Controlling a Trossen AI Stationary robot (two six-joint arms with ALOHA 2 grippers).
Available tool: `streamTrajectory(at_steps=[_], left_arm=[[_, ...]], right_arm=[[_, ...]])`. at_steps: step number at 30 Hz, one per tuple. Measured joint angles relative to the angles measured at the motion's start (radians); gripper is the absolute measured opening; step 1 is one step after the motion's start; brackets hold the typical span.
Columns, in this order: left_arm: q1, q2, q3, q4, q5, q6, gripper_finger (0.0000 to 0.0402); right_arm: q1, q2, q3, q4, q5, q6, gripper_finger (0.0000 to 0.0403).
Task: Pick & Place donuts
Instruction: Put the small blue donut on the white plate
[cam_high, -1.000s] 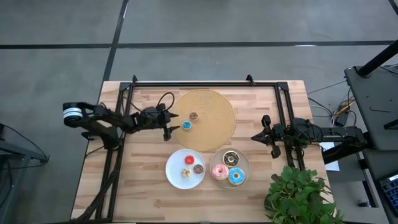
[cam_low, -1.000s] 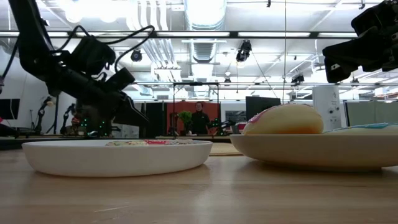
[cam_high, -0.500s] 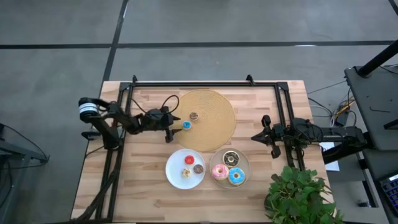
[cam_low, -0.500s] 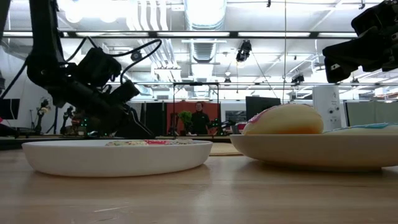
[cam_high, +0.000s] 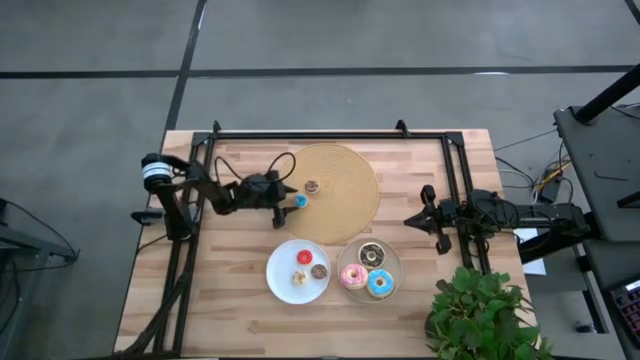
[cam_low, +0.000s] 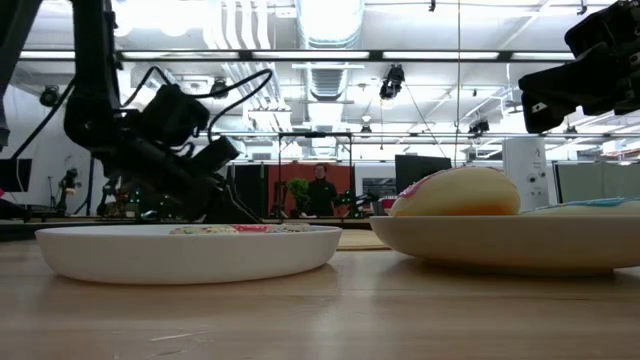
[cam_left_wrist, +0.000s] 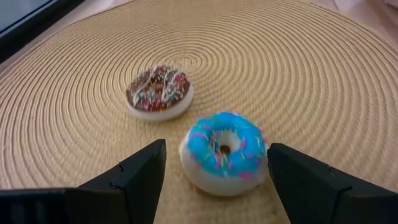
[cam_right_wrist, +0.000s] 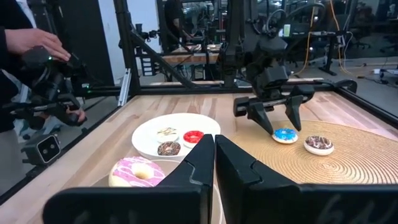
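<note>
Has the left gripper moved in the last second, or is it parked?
Yes. In the high view the left gripper has slid right along the table, closing on the tiny blue donut on the round woven mat; its fingers now straddle it.

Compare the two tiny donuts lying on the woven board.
The blue donut has bright blue icing with coloured sprinkles; the brown donut has dark chocolate icing with pale drizzle. The blue donut sits between the open left pincer's fingers; the brown donut lies clear beyond them. Both lie flat on pale bases.
</note>
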Motion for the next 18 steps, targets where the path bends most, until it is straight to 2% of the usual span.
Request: streamTrajectory(at_steps=[18], left_arm=[[0.003, 0.04, 0.027, -0.005, 0.033, 0.001, 0.0252]], right_arm=[[0.0, -0.001, 0.0, 0.0, 0.0, 0.004, 0.0008]])
